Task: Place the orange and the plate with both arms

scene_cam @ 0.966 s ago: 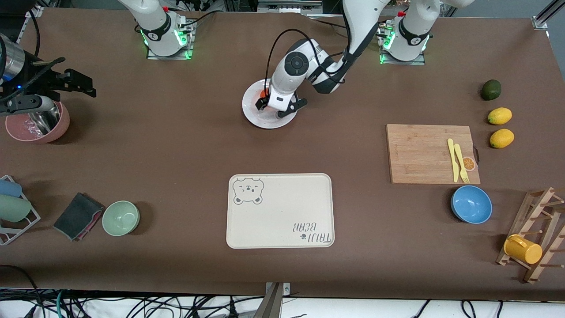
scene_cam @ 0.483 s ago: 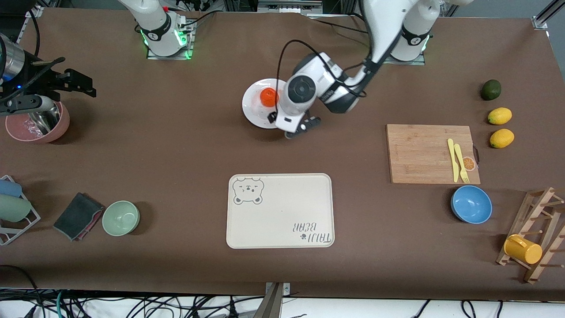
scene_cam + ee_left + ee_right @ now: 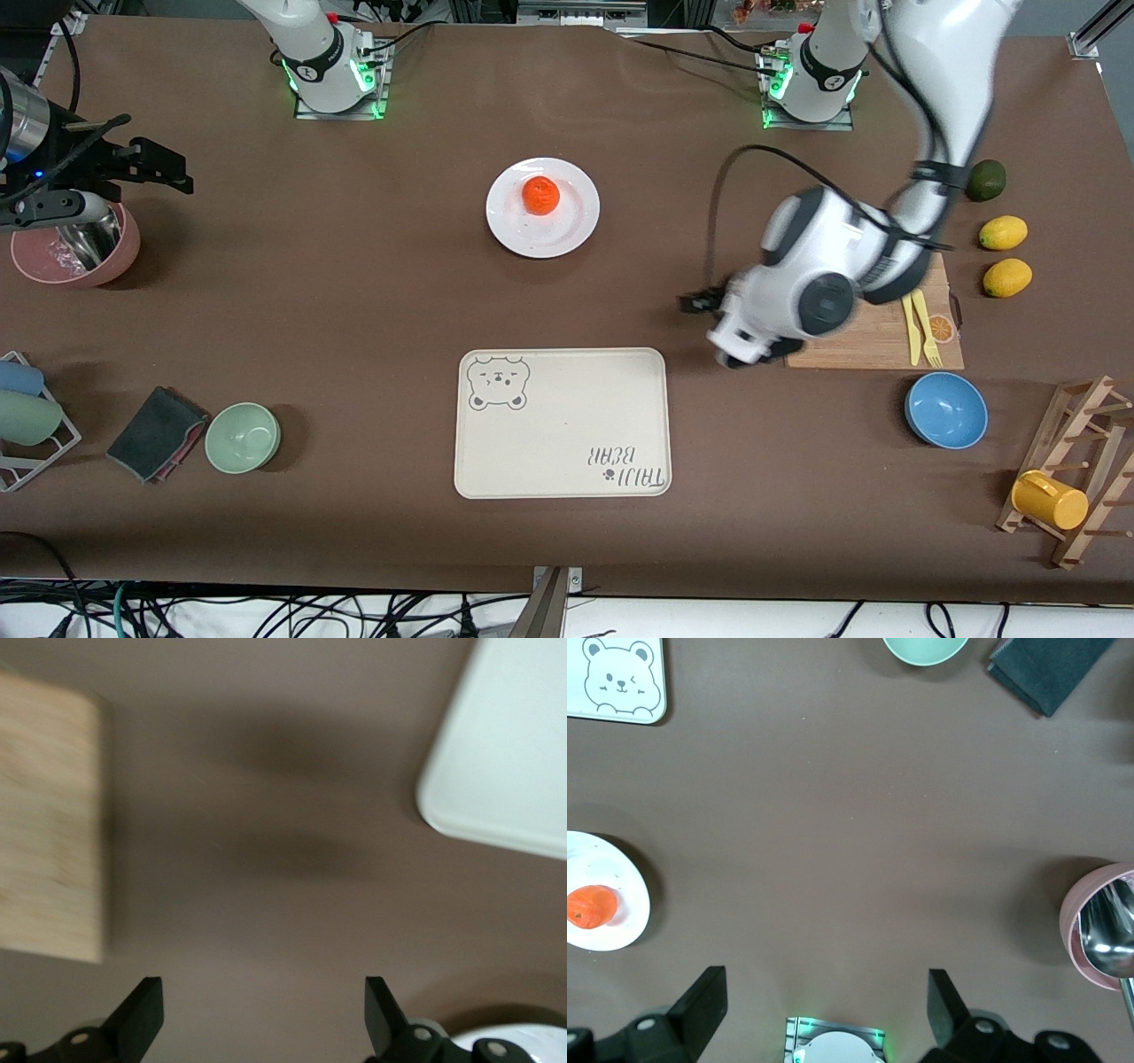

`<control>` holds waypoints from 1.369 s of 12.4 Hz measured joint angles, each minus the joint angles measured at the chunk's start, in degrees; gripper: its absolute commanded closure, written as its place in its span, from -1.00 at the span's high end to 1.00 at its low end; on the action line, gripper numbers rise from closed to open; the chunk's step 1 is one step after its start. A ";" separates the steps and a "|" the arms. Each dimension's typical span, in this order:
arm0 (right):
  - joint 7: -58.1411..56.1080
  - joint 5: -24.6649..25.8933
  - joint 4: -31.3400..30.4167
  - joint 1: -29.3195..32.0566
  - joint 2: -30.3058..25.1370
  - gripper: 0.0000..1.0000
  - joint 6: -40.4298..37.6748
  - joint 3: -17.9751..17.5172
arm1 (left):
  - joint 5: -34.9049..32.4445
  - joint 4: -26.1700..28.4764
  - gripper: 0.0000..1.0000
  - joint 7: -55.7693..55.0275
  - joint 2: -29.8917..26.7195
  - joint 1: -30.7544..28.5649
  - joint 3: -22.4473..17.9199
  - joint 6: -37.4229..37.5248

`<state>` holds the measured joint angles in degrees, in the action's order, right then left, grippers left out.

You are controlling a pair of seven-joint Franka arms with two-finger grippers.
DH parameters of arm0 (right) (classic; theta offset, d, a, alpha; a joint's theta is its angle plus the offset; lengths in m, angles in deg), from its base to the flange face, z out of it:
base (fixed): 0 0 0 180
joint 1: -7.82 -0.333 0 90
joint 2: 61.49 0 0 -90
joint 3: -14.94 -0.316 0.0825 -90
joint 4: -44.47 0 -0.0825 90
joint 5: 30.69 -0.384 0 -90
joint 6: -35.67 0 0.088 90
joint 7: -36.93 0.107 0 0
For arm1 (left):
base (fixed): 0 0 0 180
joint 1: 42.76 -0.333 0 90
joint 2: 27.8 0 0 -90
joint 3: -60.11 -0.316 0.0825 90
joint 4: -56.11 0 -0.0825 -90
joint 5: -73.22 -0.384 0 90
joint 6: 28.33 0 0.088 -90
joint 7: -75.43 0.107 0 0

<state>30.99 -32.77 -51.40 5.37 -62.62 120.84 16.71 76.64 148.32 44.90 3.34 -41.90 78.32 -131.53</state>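
Observation:
The orange [image 3: 540, 195] sits on the white plate [image 3: 567, 226], which lies on the table between the two arm bases. Both also show in the right wrist view, the orange [image 3: 590, 906] on the plate [image 3: 622, 923]. My left gripper [image 3: 716, 332] is open and empty, up over the bare table between the bear tray and the cutting board; its wrist view [image 3: 261, 1014] shows only table between its fingers. My right gripper [image 3: 159, 170] is open and empty, held high at the right arm's end, well away from the plate, and it waits [image 3: 827, 1010].
The cream bear tray [image 3: 563, 424] lies nearer the camera than the plate. A cutting board [image 3: 842, 306] with a yellow knife and fork, a blue bowl [image 3: 946, 409], two lemons and a dark green fruit are at the left arm's end. A pink bowl [image 3: 75, 248], green bowl [image 3: 243, 437] and dark cloth are at the right arm's end.
My left gripper let go of the orange on the plate, rose and swung away toward the cutting board. The orange now shows uncovered on the plate. The right arm has not moved.

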 measured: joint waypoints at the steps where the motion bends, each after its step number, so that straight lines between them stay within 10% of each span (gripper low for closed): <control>1: 0.00 0.00 0.00 0.00 0.00 1.00 -0.01 0.00 | -2.08 -0.17 1.00 3.63 0.00 -3.26 -0.03 0.03; 8: -0.10 -1.79 -0.59 -4.61 2.38 1.00 -9.36 -1.95 | -6.59 -6.53 1.00 19.16 -0.80 -17.80 0.53 3.94; 17: -0.84 -30.69 -6.71 -14.09 20.91 1.00 4.68 -2.25 | -6.40 -8.23 1.00 19.90 -10.26 -18.46 0.83 12.00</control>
<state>30.15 -63.46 -58.11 -8.72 -41.71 125.52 14.46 70.23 140.08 64.80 -6.91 -60.36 79.15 -119.54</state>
